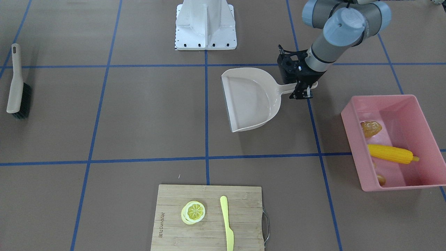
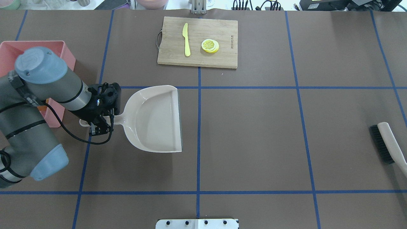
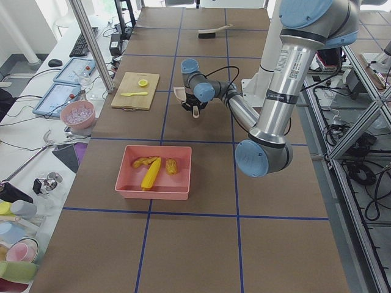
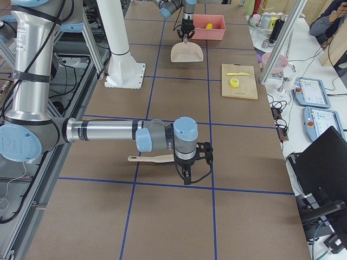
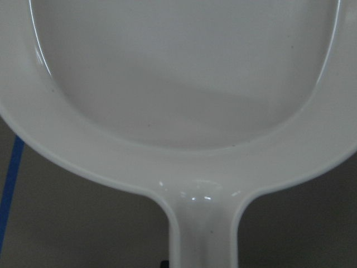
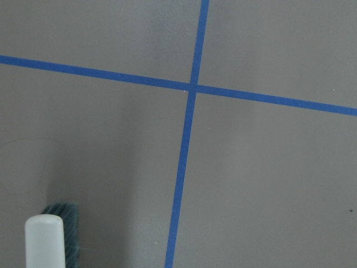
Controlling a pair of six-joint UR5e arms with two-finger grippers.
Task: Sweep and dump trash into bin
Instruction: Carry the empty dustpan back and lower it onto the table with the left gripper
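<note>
1. My left jaws grip the handle of the beige dustpan [image 2: 152, 117].
2. That dustpan is held above the desk [image 2: 254, 143].
3. Further to my left, the pink bin [image 1: 353, 146] holds all the trash: corn cob [image 3: 151, 173], potato [image 3: 171, 166] and ginger root [image 3: 145, 162].
4. My right jaws hang low over the desk, near the brush [image 4: 149, 158]; their state I cannot tell.
5. Across the desk, a cutting board [image 2: 197, 58] carries a lemon slice [image 2: 210, 45] and a knife [image 2: 186, 39].
</note>
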